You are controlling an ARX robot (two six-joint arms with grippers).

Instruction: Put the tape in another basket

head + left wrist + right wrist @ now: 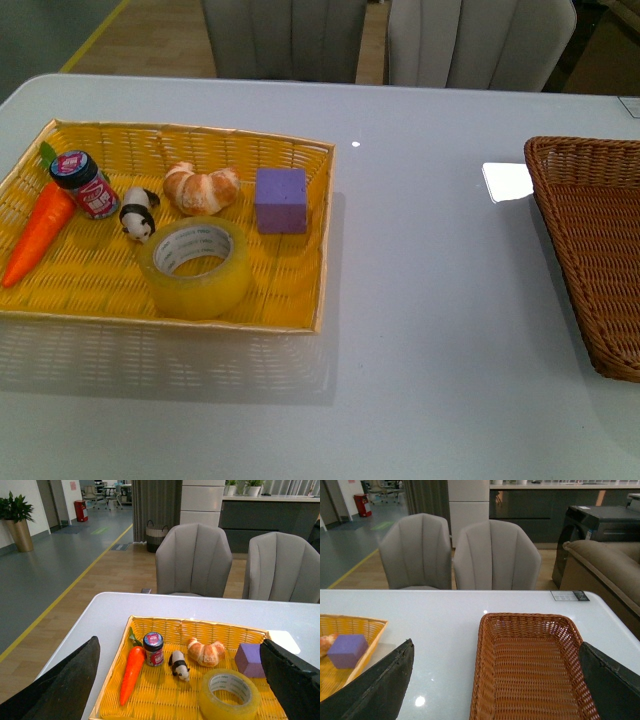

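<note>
Tape (195,268) lay flat, core hole upward, in the near part of the yellow basket (322,240) on the left of the counter (430,330). A toy panda (136,213) sat at its far left edge, very near it. A croissant (202,188) and a purple cube (281,200) sat just behind. Further left, a small dark-lidded jar (85,184) stood beside a carrot (38,233) lying along the basket's left side. The roll's top was uncovered.

The brown basket (590,250) sat at the counter's right edge, well apart, with a stretch of counter between. Two grey chairs (194,560) stood behind the counter.

The left claw (179,644) hung above the yellow basket's near side, facing the chairs. Its dark fingers (65,685) were spread wide, gripping nothing and clear of the tape. The right claw (495,644) faced the brown basket in the same way, spread wide and gripping nothing.
</note>
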